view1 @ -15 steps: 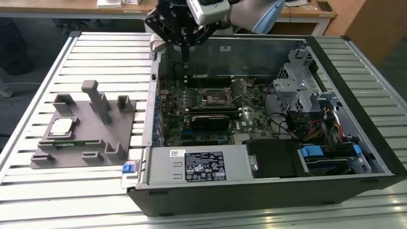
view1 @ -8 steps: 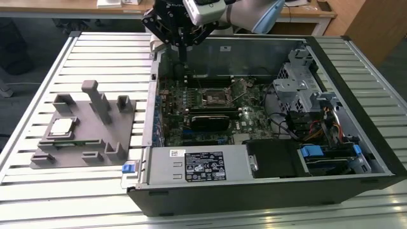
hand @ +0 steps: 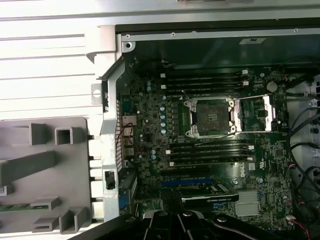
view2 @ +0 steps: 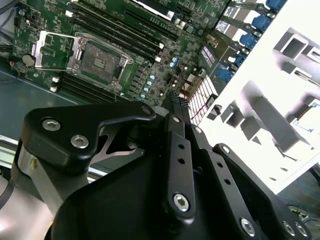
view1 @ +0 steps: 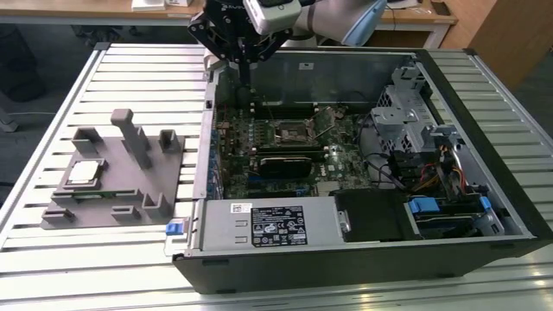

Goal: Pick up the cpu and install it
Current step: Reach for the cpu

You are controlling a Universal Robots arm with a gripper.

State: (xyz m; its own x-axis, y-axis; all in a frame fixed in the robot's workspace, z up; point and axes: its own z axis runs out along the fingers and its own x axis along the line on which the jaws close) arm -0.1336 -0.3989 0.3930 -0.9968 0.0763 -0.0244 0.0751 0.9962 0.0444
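Exterior view is the handy one here. The cpu [view1: 84, 172], a small flat square chip with a pale silver-white metal top, lies flat in a recess of the grey plastic fixture [view1: 160, 172]. That fixture sits on the slatted metal table [view1: 147, 71] just outside the open black computer case [view1: 363, 272], beside the case wall on the exterior view's left.

The black gripper [view1: 245, 81] hangs over that same wall, up at the case's far corner. So it's well apart from the chip, with the fixture's upright posts standing between the two. The fingers look pressed together into one thin blade, and nothing is clamped in them.

Inside the case the green motherboard [view1: 346, 162] lies flat. The black square socket with a metal rim [view1: 289, 133] sits around the middle of the case floor.

In the first wrist view the socket [hand: 210, 116] shows its dark contact field, with its metal plate [hand: 262, 114] swung open beside it. The gripper [hand: 170, 197] points down near the case wall, apart from the socket.

The second wrist view has the same pinched-together tips [view2: 175, 97] over the board's edge. The socket [view2: 100, 60] is further into the case, and the fixture [view2: 270, 120] is just outside the wall.
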